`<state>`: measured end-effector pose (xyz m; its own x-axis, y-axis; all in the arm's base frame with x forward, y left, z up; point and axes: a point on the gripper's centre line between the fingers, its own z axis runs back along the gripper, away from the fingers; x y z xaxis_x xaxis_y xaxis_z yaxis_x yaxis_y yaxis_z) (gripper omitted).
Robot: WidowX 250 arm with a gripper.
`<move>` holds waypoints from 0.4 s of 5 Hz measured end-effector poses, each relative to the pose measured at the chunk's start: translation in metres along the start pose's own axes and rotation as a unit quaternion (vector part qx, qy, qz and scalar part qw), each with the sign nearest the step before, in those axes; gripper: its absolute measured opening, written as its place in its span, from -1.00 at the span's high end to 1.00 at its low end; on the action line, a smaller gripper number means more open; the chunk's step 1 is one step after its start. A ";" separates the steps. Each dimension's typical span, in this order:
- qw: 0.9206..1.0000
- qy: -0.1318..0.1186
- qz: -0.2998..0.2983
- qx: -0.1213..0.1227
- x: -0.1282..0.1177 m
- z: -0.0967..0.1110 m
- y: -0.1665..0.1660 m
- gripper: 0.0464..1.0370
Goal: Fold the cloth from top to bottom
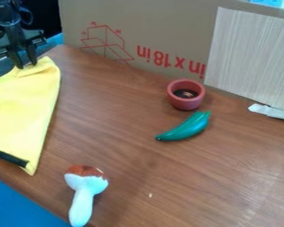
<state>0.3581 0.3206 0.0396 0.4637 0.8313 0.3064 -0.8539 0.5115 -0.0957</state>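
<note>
Yellow cloth (23, 104), soft and loosely wrinkled at its top, lay directly under the jaws and spread from them toward the near side of the brown wooden table (124, 133), running out of view at the left; the black two-finger gripper (27, 66) hung over the cloth's upper end, at the creased part near its top corner; how far the jaws stood open, and whether they had hold of any fabric, I could not tell.

A short black strip (11, 158) lay across the cloth's near end, well below the jaws; farther out, below and to the right of them, sat a toy mushroom with a white stem and a brown-and-white cap (85, 181), its cap end turned toward the jaws' side of the table.

Well to the right of the jaws lay a glossy green toy pepper (186, 128); just beyond it stood a small, round, reddish bowl (186, 101), dark inside; behind it, a brown cardboard sheet with red markings (150, 26) rose to the jaws' right, and a pale ridged panel (251, 55) stood farther right still.
</note>
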 end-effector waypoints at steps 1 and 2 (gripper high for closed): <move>1.000 0.005 -0.010 0.004 -0.010 -0.008 0.003 0.63; 1.000 0.012 -0.029 -0.004 -0.016 0.000 -0.001 0.14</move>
<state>0.3515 0.3065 0.0344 0.5172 0.8055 0.2895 -0.8239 0.5601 -0.0865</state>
